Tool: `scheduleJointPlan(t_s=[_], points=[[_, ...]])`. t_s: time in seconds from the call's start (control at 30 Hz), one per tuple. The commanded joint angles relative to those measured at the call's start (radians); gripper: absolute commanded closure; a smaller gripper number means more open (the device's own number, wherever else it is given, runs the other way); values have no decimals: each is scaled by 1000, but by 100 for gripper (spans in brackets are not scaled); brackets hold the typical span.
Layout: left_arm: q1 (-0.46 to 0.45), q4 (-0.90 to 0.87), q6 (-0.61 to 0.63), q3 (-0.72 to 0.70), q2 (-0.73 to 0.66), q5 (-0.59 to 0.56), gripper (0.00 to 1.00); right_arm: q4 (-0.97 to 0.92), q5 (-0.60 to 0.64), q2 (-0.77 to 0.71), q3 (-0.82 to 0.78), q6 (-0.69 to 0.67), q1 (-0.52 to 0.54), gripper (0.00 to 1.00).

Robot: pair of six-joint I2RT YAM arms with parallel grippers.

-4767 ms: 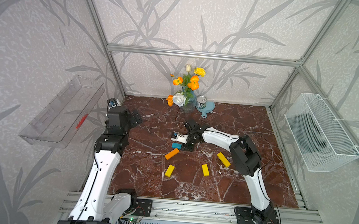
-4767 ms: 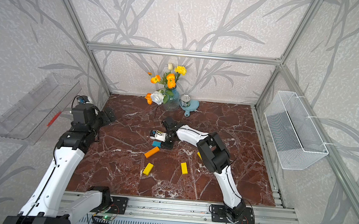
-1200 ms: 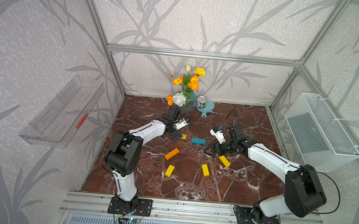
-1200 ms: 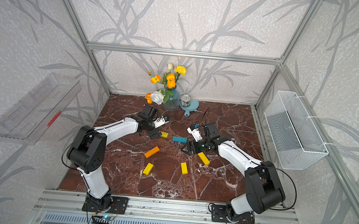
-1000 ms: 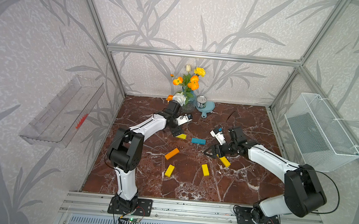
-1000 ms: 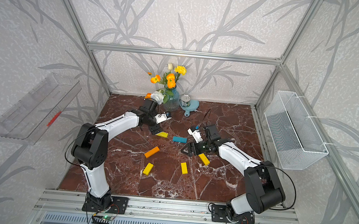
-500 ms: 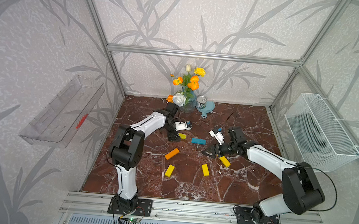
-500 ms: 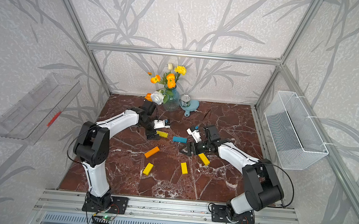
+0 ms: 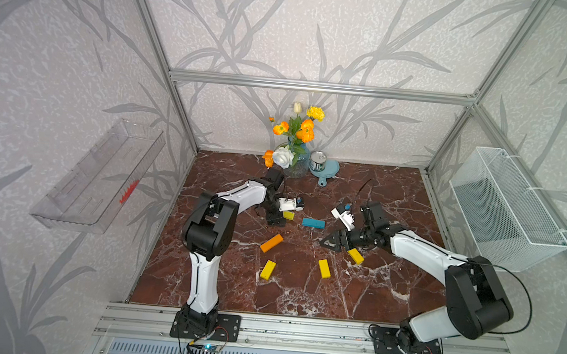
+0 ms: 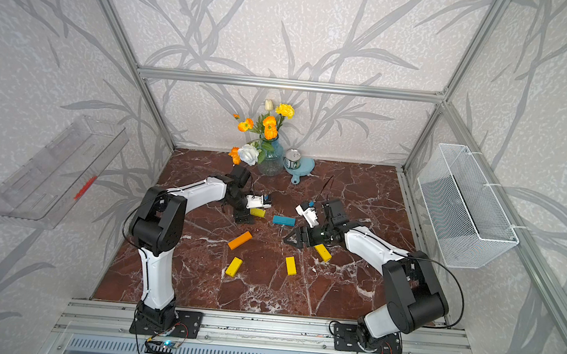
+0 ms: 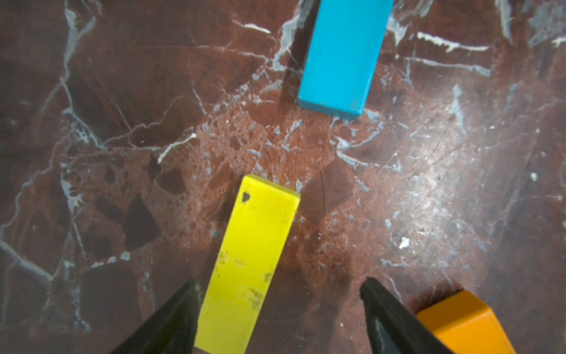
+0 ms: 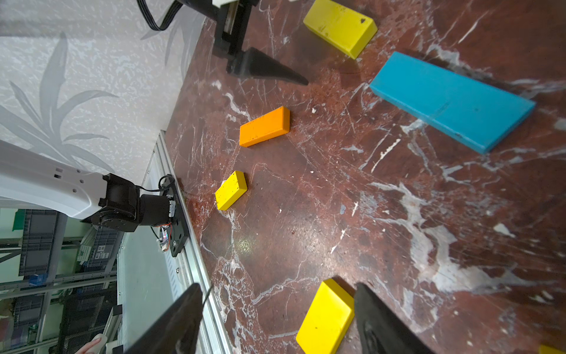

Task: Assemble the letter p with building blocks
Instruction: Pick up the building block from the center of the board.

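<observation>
Left gripper: the left gripper (image 11: 277, 283) is low at the marble floor (image 9: 389, 194), its jaws apart and not clamped on anything.
Block at left gripper: the first yellow block (image 11: 251, 263) lies flat between the fingers. One finger (image 11: 171, 315) is right at its side, and the other stands clear of it.
Blue block: the blue block (image 11: 340, 58) lies ahead of the fingertips, beyond the end of the first yellow block and apart from it.
Orange block: the orange block (image 11: 462, 325) lies just outside the clear finger.
Right gripper: the right gripper (image 12: 277, 291) is low over the floor with jaws spread, grasping nothing.
Block at right gripper: the second yellow block (image 12: 324, 318) shows between its fingers, close to one of them. Whether they touch, and which yellow block of the top views this is, I cannot tell.
Letter p: not formed. In both top views all blocks lie flat and separate.
Clear tray: the clear tray (image 9: 100, 176) on the wall at the robot's left holds a small red thing (image 9: 129, 190).
Wire basket: the wire basket (image 9: 503, 211) hangs on the wall at the robot's right.
Vase: the glass vase (image 9: 297, 166) at the back holds flowers (image 9: 305, 130).
Can: the tin can (image 9: 317, 161) stands on a blue dish (image 9: 330, 170). I cannot tell what is inside the can.
</observation>
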Motion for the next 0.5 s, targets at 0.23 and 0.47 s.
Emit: scheduleJointPlan(t_s=[0.23, 0.47], points=[[-15, 45, 95, 12, 45, -17, 22, -3, -20, -11, -3, -6, -7, 24], [-15, 109, 121, 11, 70, -65, 22, -13, -24, -14, -1, -12, -7, 24]])
